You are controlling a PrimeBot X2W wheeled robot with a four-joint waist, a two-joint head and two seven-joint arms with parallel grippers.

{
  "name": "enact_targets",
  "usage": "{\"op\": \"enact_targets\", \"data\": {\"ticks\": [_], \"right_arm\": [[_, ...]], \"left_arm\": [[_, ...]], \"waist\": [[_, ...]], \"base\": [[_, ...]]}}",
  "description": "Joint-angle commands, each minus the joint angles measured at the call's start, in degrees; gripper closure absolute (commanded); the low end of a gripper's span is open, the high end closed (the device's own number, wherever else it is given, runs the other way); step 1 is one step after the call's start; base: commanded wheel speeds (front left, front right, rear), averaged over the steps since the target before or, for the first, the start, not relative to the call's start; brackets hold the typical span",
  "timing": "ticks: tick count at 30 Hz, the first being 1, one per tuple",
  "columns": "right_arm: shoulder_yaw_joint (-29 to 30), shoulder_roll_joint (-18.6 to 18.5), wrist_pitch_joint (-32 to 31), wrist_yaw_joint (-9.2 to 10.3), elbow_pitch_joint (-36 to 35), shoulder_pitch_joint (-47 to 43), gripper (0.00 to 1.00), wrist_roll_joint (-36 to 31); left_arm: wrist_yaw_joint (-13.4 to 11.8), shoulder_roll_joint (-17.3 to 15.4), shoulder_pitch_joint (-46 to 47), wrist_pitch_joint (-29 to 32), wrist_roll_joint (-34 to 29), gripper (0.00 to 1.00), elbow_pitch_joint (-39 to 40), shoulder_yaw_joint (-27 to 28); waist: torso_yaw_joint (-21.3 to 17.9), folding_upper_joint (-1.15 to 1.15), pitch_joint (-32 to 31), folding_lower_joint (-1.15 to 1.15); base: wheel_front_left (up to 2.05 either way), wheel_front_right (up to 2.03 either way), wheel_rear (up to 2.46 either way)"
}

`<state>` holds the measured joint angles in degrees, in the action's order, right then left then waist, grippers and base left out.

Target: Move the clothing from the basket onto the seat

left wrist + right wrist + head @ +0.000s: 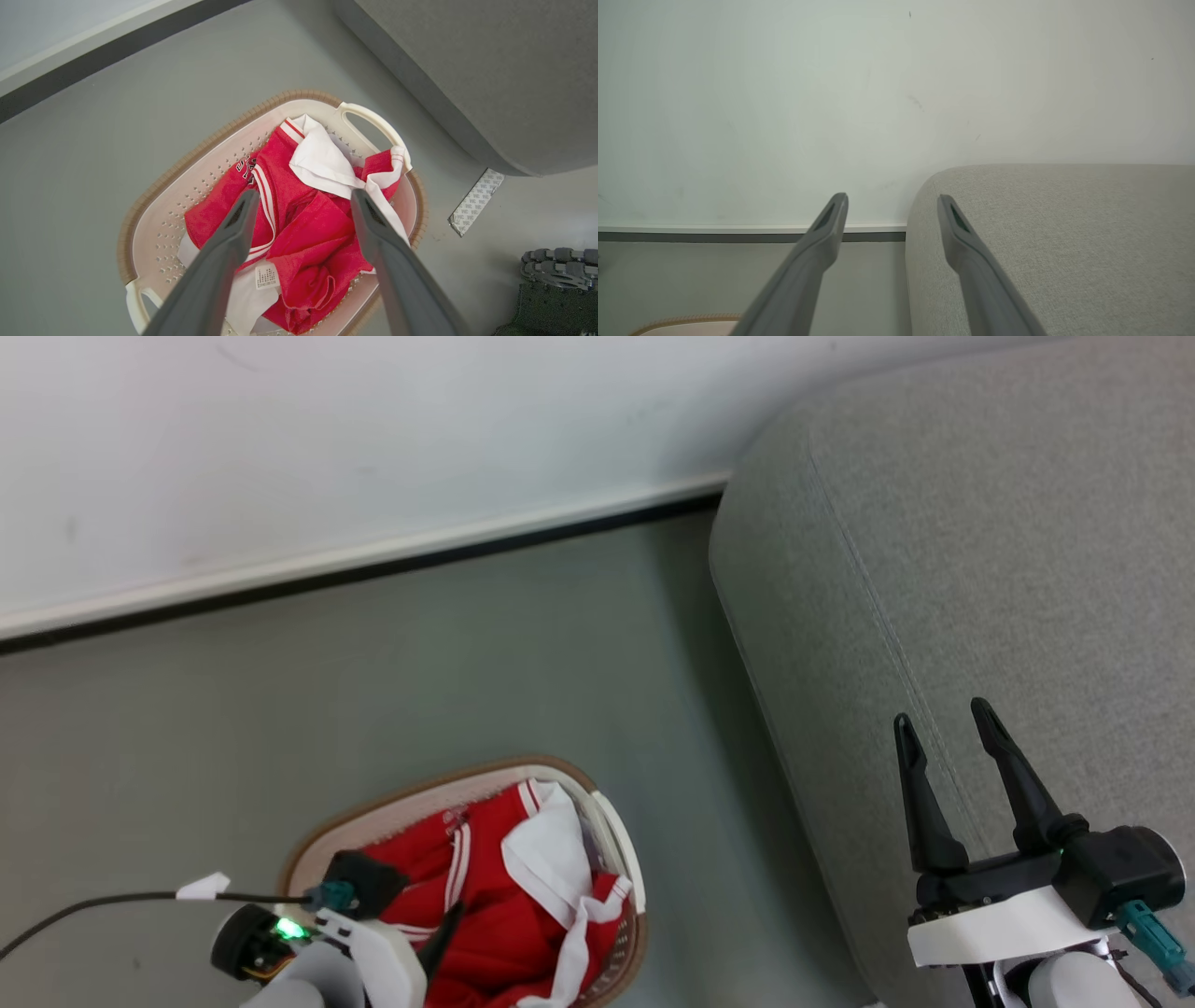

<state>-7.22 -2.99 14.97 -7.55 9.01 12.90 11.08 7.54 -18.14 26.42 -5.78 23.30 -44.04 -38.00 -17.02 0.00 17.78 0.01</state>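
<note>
- The clothing (303,233) lies in a loose heap inside the basket (159,219). The basket stands on the floor near the seat (980,569).
- As far as we can see, no clothes are on the seat yet.
- Our left hand (303,196) hangs above the heap with its two fingers spread wide. It holds nothing.
- Our right hand (941,714) is over the edge of the seat. It is spread open too and holds nothing.
- We think the red clothes are soft and light. They will sag and hang down when we lift them.
- The cloth looks a bit smooth, so a thin pinch could slip out.
- A good place to grab looks like the thick bunched fold in the middle of the heap, right under our left hand.
- The white piece (322,163) lies on top at the far side. A red and white bit rests on the rim by the handle (373,123).
- The pieces look tangled, so we may lift more than one at once.
- The basket looks light too, so it could slide or tip if cloth snags on it.
</note>
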Motion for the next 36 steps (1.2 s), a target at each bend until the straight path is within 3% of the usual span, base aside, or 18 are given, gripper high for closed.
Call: {"op": "enact_targets", "data": {"ticks": [1,10,21,36], "right_arm": [[-0.08,0.18,0.15,0.12,-0.67,1.01,0.0,-0.07],[-0.62,0.21,0.14,0.12,-6.84,2.36,0.0,3.59],[-0.29,0.18,0.14,0.12,-9.04,3.44,0.0,6.32],[1.02,0.19,0.15,0.12,-10.99,4.63,0.0,8.3]], "left_arm": [[-0.05,-1.17,0.75,0.65,1.3,0.0,-0.96,-0.81],[-0.05,-6.23,7.34,3.28,3.61,0.0,-3.3,-13.4],[-0.05,-10.96,12.85,5.25,8.27,0.0,-2.9,-23.13],[-0.05,-14.66,19.65,6.22,10.92,0.0,-3.49,-30.13]], "waist": [[-2.15,0.0,3.59,-0.01],[-3.23,0.0,13.13,-0.01],[-4.7,0.0,18.47,-0.01],[-5.45,0.0,26.94,-0.01]], "base": [[0.0,0.0,0.0],[0.0,0.0,0.0],[0.0,0.0,0.0],[0.0,0.0,0.0]]}}
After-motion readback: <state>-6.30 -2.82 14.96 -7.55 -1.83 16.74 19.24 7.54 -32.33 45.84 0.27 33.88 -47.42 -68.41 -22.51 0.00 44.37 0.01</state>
